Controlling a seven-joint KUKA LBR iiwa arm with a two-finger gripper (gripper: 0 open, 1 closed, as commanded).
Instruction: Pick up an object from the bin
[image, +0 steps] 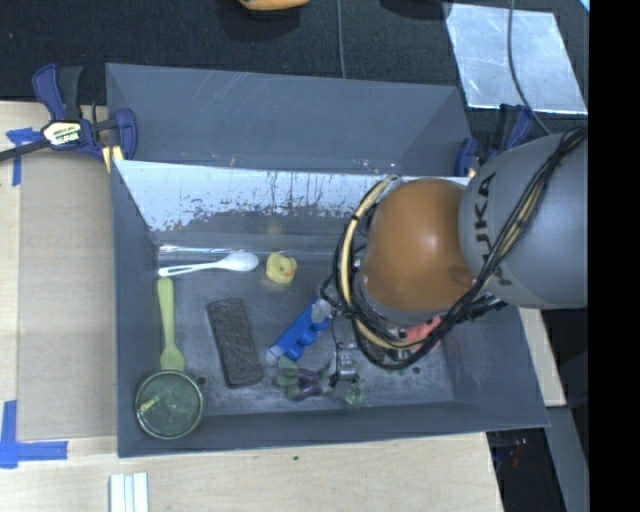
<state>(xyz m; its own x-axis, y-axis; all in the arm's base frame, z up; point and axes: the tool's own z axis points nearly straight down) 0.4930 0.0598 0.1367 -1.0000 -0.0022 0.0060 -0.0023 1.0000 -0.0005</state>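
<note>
Gripper (345, 368) low near bin (290, 130) front — blue plastic piece (298, 336) just beside (grip state unreadable).

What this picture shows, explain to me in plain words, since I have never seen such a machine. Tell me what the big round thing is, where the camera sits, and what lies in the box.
The big grey shape with an orange cover is a robot arm, reaching in from the right. One camera looks down on it from above, a little to one side. At the arm's end is a gripper, a two-fingered hand, low over the front middle of a grey metal bin.

On the bin's floor lie a white spoon, a small yellow toy, a green strainer with a long handle, and a dark rectangular block. Nearest the gripper are a blue piece and a little heap of dark green and purple bits.

The arm hides the gripper's tip, so I cannot tell whether it holds anything.
</note>
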